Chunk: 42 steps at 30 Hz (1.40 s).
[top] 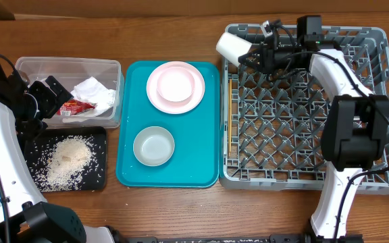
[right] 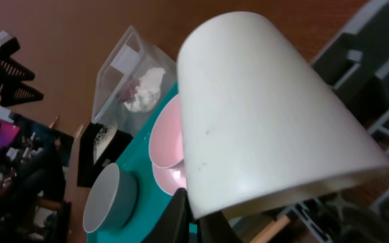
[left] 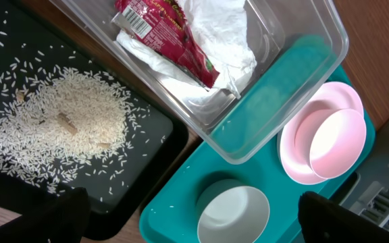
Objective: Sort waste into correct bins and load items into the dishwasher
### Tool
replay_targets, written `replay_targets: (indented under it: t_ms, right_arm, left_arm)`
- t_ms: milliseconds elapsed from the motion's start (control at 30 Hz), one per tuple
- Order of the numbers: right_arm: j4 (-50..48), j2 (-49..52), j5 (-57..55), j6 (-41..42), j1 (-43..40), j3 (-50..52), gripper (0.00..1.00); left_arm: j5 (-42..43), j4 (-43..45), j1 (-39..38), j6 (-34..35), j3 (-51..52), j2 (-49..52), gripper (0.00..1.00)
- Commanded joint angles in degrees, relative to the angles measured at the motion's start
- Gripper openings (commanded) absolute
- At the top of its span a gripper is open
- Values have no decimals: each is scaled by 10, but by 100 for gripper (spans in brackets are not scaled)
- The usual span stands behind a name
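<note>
My right gripper (top: 251,51) is shut on the rim of the small white cup (top: 231,45), holding it tilted over the far left corner of the grey dish rack (top: 275,131). In the right wrist view the cup (right: 262,115) fills the frame, and the gripper (right: 213,214) pinches its lip. Wooden chopsticks (top: 229,115) lie along the rack's left side. A pink plate (top: 155,94) with a bowl (top: 175,84) on it and a grey-green bowl (top: 154,146) rest on the teal tray (top: 208,135). My left gripper (top: 48,96) hangs open above the bins, its fingers (left: 59,216) empty.
The clear tub (top: 26,67) holds a white napkin (top: 94,91) and a red wrapper (top: 76,106). The black tray (top: 100,135) in front of it carries a heap of rice (top: 66,158). Both bins stand left of the teal tray.
</note>
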<state>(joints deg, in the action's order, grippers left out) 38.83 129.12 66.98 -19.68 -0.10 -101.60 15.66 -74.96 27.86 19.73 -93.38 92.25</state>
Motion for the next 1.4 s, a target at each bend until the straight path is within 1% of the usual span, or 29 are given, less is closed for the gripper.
replay_targets:
  t_ms: [0,33,133,333,400,500,733,867,933,1100,1167,1267,1367]
  right_arm:
    - [32,9,-51,1,-12,0,17]
    - [50,9,-76,1,-15,0,29]
    - [73,9,-105,1,-16,0,33]
    - [105,3,-126,2,-23,-1,33]
    - [115,-6,-155,5,-25,-1,33]
    - [122,-32,-226,40,-26,-1,32]
    - [125,-135,-325,111,-12,-2,32]
    - [140,-184,-369,138,18,-1,32]
    - [157,-205,-396,159,46,-1,32]
    - [191,-209,-448,222,108,0,33]
    - [206,-207,-501,253,139,1,34]
    - [213,-201,-579,292,181,2,38]
    - [213,-193,-653,327,217,6,40]
  left_arm:
    - [-2,2,2,6,-12,-4,100]
    - [-2,2,2,6,-12,-4,100]
    - [-2,2,2,6,-12,-4,100]
    - [-2,2,2,6,-12,-4,100]
    - [-2,2,2,6,-12,-4,100]
    - [-2,2,2,6,-12,-4,100]
    - [-2,2,2,6,-12,-4,100]
    - [-2,2,2,6,-12,-4,100]
    - [-2,2,2,6,-12,-4,100]
    - [-2,2,2,6,-12,-4,100]
    - [-2,2,2,6,-12,-4,100]
    - [-2,2,2,6,-12,-4,100]
    - [-2,2,2,6,-12,-4,100]
